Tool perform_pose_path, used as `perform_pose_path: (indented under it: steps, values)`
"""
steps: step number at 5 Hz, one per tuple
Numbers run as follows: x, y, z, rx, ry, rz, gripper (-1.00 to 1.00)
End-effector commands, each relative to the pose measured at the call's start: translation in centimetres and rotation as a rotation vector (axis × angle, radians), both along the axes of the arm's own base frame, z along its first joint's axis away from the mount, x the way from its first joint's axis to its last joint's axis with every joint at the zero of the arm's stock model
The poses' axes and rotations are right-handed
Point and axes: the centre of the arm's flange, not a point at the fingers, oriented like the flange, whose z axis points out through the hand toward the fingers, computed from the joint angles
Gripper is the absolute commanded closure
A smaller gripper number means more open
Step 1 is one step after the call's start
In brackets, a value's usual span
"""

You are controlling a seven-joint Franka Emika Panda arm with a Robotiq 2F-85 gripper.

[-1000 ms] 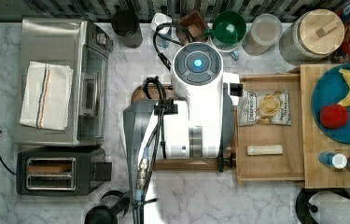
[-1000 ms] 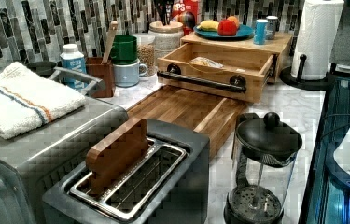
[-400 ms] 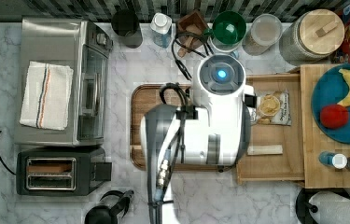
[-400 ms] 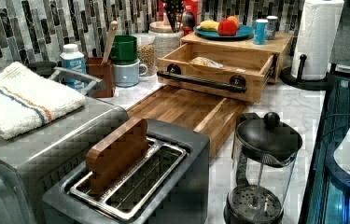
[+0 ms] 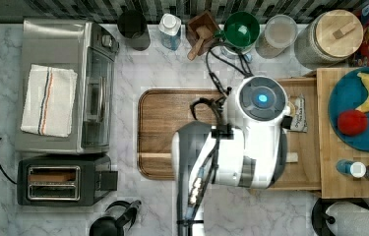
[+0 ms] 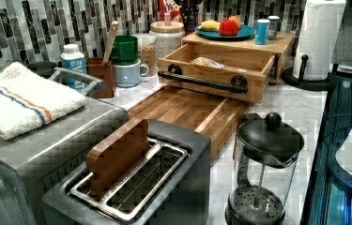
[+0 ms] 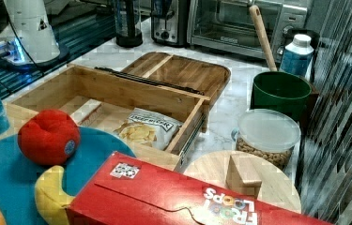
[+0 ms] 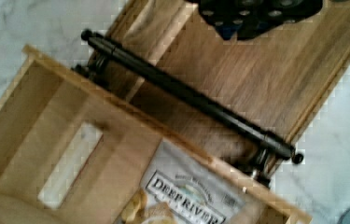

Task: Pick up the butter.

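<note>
The butter (image 7: 85, 111) is a small pale stick lying flat on the floor of the open wooden drawer (image 7: 94, 79). It lies apart from the grey-white chip bag (image 7: 145, 127). In the wrist view the butter (image 8: 71, 164) is beside the chip bag (image 8: 186, 200), beyond the drawer's black handle (image 8: 186, 98). A dark part of my gripper (image 8: 256, 14) hangs above the cutting board, short of the drawer. In the top view my arm (image 5: 261, 98) covers most of the drawer, and only one end of the butter (image 5: 292, 157) peeks out.
A wooden cutting board (image 5: 172, 132) lies in front of the drawer. Behind it stand a green cup (image 5: 241, 29), jars and a bottle (image 5: 170, 29). A toaster oven (image 5: 64, 83), toaster (image 5: 59, 179) and French press (image 6: 263, 173) stand nearby. A blue plate (image 5: 364, 113) with fruit sits on the drawer unit.
My arm has swung toward the top view's right, from over the cutting board to over the drawer. It now hides most of the butter and chip bag there.
</note>
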Motion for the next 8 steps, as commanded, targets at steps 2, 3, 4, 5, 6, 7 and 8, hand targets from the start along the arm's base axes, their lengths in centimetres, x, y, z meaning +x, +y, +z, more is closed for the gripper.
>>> perform_pose_path:
  steps: [2, 3, 4, 5, 6, 7, 8]
  values:
    - [-3.7, -7.8, -1.0, -0.077, -0.072, -0.181, 0.69]
    - [-4.0, -10.3, -2.2, -0.077, -0.050, -0.245, -1.00]
    - [-4.8, -12.3, -3.8, -0.079, -0.060, -0.313, -1.00]
    - [-6.0, -15.2, -5.2, -0.078, -0.085, -0.342, -1.00]
    - [-7.2, -17.2, -6.9, -0.069, -0.088, -0.396, -1.00]
    - [-8.3, -18.3, -8.7, -0.055, -0.067, -0.448, -1.00]
    - [-9.0, -17.2, -11.1, -0.070, -0.072, -0.494, -1.00]
